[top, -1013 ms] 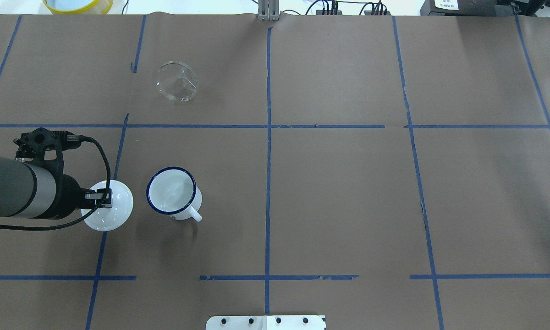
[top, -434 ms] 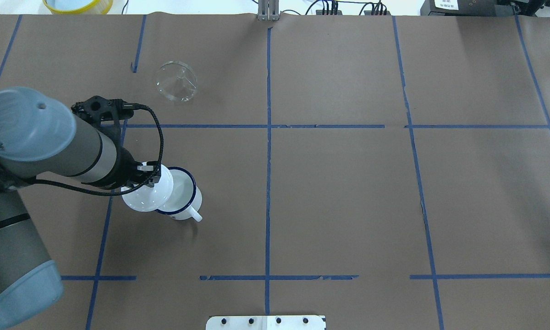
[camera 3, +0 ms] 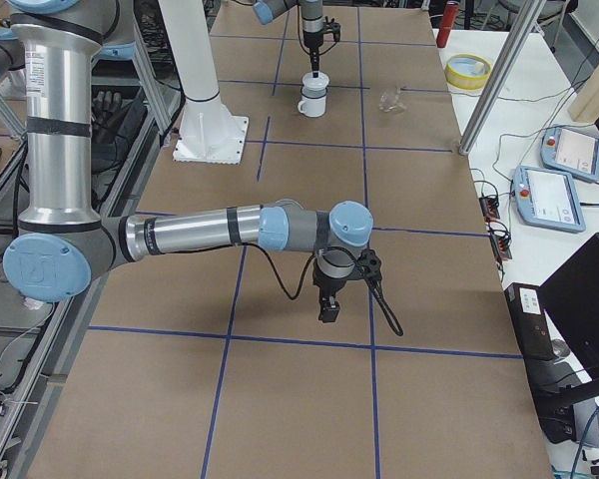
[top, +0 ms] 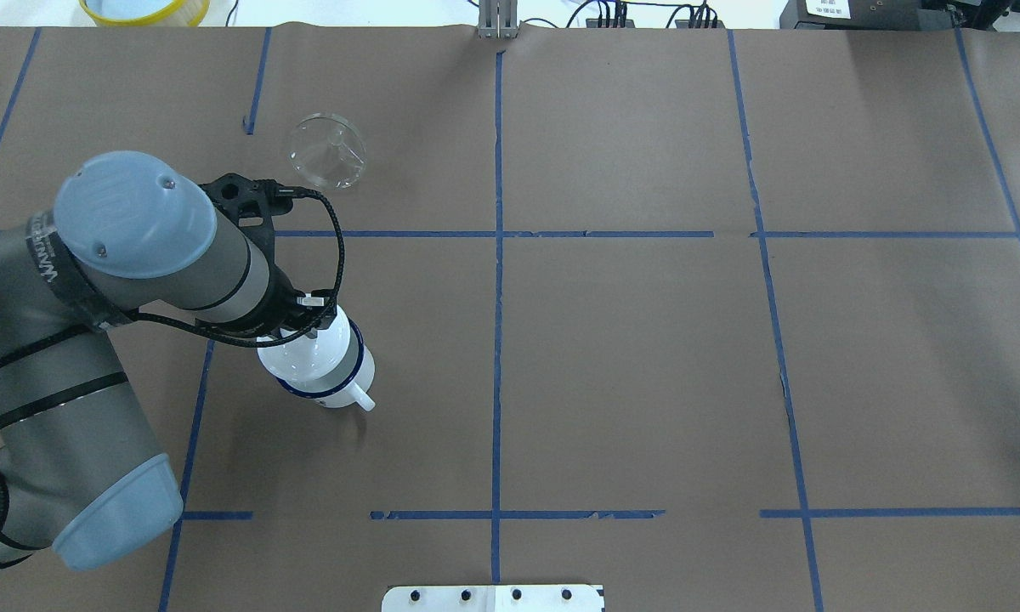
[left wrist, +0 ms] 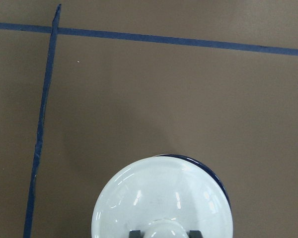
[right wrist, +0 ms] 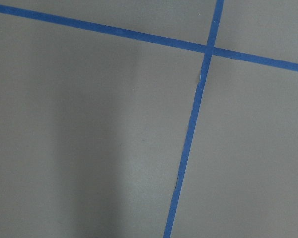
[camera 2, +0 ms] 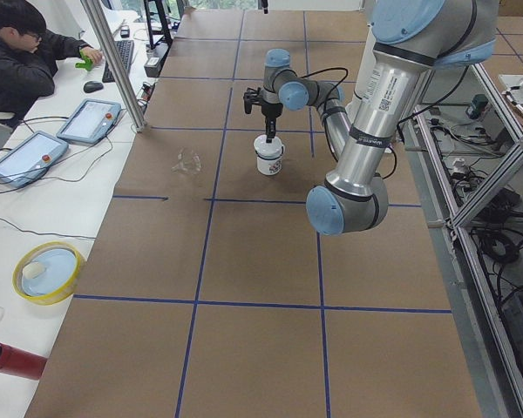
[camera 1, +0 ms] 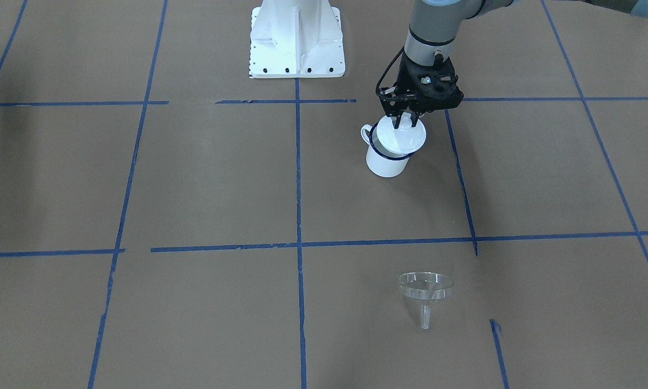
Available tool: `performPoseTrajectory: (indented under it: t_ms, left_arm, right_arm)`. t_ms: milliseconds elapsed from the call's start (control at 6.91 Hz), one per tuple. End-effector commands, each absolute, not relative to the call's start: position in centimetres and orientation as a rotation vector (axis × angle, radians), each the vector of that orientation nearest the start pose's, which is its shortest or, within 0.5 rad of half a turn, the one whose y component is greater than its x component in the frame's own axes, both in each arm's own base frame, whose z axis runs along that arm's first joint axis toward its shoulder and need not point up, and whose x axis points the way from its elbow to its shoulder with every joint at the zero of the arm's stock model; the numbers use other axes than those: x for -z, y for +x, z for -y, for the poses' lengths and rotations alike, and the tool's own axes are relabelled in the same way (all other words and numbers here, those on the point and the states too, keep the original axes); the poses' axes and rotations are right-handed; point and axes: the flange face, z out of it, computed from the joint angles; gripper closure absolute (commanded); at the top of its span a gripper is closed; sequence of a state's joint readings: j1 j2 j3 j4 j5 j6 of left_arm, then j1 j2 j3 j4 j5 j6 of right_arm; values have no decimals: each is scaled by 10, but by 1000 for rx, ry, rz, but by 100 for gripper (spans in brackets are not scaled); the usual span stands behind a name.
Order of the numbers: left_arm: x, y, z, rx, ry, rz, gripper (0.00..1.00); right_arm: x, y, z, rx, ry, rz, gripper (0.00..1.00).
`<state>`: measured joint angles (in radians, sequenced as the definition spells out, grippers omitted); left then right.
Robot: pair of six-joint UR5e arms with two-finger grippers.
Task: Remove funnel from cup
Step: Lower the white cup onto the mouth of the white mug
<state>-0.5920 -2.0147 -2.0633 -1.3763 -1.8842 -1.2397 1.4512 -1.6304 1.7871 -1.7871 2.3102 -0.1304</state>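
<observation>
the cup's (camera 1: 384, 163) mouth is nearly all hidden from you: a white knobbed lid (camera 1: 403, 138) covers it, and only a sliver of the dark blue rim shows along one side in the left wrist view. the lid seems to sit slightly off centre. from these angles you cannot tell whether it rests on the rim or hangs just above it.

the left gripper (camera 1: 404, 122) points straight down with its fingers pinching the lid's knob. in the left wrist view only the finger tips (left wrist: 134, 232) show, and the bottom edge cuts off the knob. in the overhead view the wrist hides most of the grip.

the funnel (camera 1: 425, 287) is not in the cup. it stands on the table (top: 646, 357) well apart from it, towards the edge far from the robot, on the robot's left half. it leans on its rim and spout, and its clear wall is faint against the brown paper.

the right gripper (camera 3: 329, 309) shows only in the right side view, over the table near the robot's right end, and you cannot tell how its fingers stand. its wrist camera gives only paper and blue tape (right wrist: 191, 129).

there is lettering on the left arm's band (top: 47, 246), too small to read.
</observation>
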Motion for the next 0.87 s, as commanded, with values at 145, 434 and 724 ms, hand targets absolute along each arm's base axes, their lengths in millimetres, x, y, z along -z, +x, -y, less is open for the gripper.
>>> performPoseTrajectory:
  t_ms: [145, 434, 724]
  left_arm:
    - [-236, 410, 398, 133, 58, -794, 100]
    - [-233, 407, 396, 134, 58, -800, 100]
    - [-237, 408, 396, 135, 53, -794, 100]
  right_arm:
    - [-606, 11, 462, 216, -55, 741, 0]
    - [-605, 11, 462, 216, -53, 741, 0]
    - [-605, 11, 462, 216, -53, 741, 0]
